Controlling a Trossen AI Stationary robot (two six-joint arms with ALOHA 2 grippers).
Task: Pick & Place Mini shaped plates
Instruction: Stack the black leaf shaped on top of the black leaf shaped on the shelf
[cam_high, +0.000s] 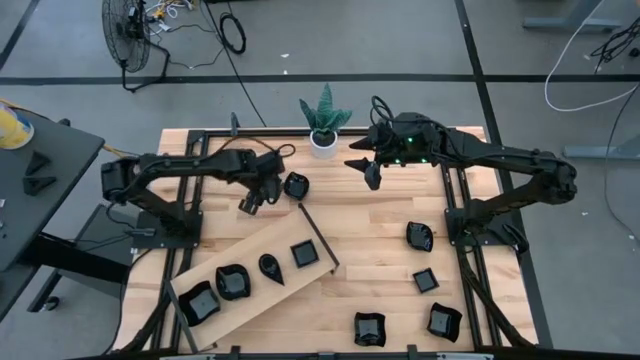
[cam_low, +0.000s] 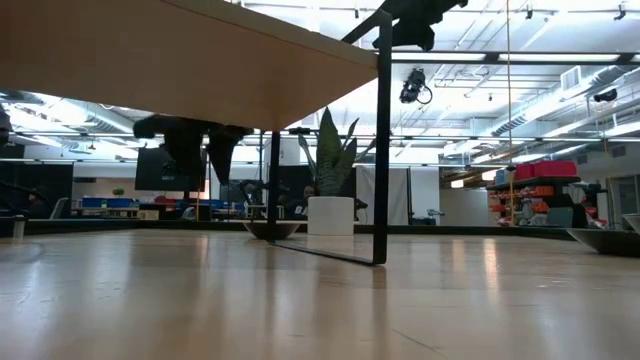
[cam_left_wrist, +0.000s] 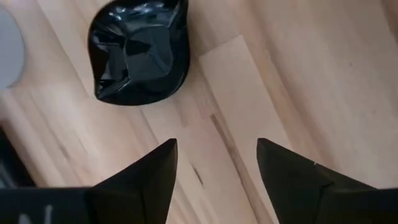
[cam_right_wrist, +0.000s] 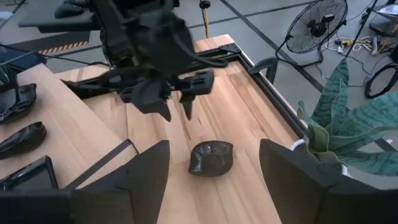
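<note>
Plainly, high view: the left gripper (cam_high: 250, 204) hangs over the worktop (cam_high: 380, 225) just beside a lone leaf-shaped plate (cam_high: 296, 185), holding nothing; the right gripper (cam_high: 372, 176) waits near the potted plant (cam_high: 324, 122).
High view, spread: four mini plates (cam_high: 232, 281) lie on the raised wooden board (cam_high: 290, 232); four more (cam_high: 419, 237) sit loose at the right.
Low view: the board's underside fills the upper left; plates show only as thin dark rims, hard to make out.
Left wrist view: fingers (cam_left_wrist: 152, 171) stand wide apart, bare wood between them, the plate apart from both.
Right wrist view: its own fingers (cam_right_wrist: 149, 174) are spread wide, empty; the plate (cam_right_wrist: 211, 157) lies ahead.
Handling: likely light, stiff, glossy and slippery; pinching a raised rim edge looks safest.
Hidden: plate thickness and rim height cannot be judged.
</note>
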